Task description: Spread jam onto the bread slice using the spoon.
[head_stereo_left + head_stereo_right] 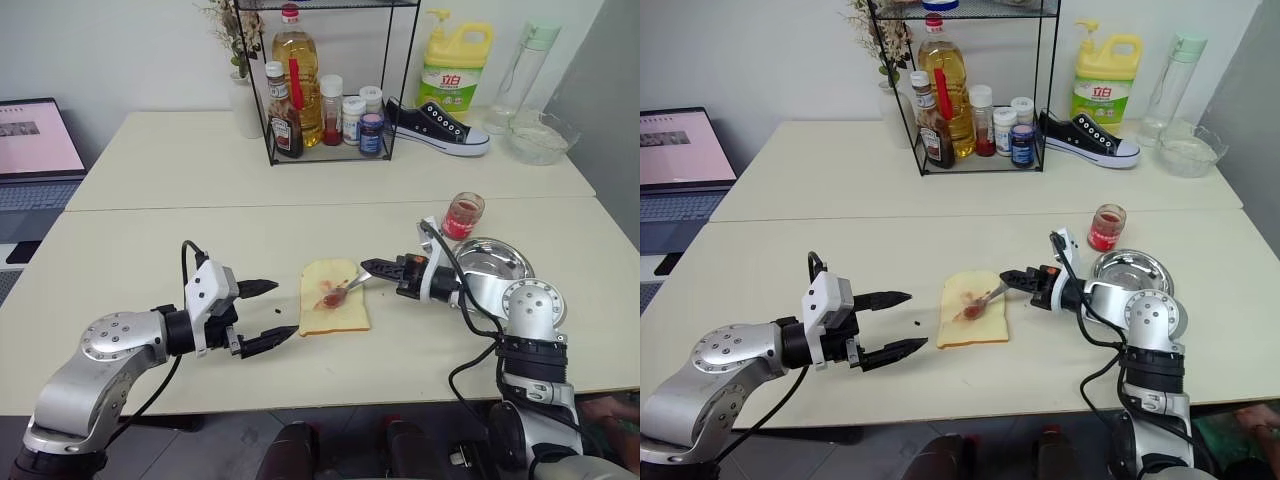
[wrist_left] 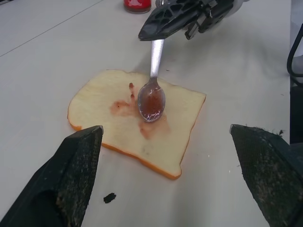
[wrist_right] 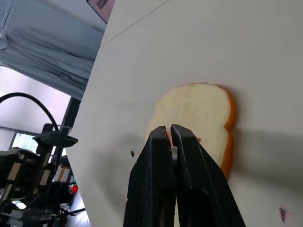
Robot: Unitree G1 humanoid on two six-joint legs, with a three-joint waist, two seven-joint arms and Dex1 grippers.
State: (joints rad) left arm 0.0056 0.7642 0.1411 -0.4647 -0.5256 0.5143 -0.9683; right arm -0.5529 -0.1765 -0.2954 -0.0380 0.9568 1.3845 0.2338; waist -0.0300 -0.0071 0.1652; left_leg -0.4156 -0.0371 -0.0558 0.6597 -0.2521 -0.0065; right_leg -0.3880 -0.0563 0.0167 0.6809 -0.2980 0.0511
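The bread slice [image 1: 334, 297] lies flat on the table's near half, with a reddish smear of jam [image 2: 124, 107] on it. My right gripper [image 1: 372, 267] is shut on the handle of the spoon [image 1: 345, 288], just right of the slice. The spoon's red-stained bowl [image 2: 151, 101] rests on the middle of the bread. A small glass jar of jam [image 1: 464, 215] stands behind the right arm. To the left of the bread my left gripper [image 1: 273, 314] hangs open, holding nothing, its fingers [image 2: 71, 177] pointing at the slice.
A shiny steel dish [image 1: 492, 259] sits beside the right arm. A wire rack [image 1: 330, 90] with bottles, a shoe [image 1: 437, 125], a detergent jug [image 1: 455, 68], a clear bottle [image 1: 525, 70] and a glass bowl [image 1: 541, 137] line the far table. A laptop [image 1: 35, 150] stands at the left.
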